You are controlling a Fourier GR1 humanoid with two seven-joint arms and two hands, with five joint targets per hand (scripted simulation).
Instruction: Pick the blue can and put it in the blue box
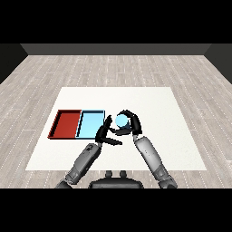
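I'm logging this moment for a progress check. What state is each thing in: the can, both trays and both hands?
blue can: held off the trays, right of the light blue tray.
right hand: curled round the can.
left hand: open, fingers straight, beside the can.
light blue tray: holds nothing.
red tray: holds nothing.

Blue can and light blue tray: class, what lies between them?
In the head view, the left hand lies between the blue can, held in the right hand, and the light blue tray.
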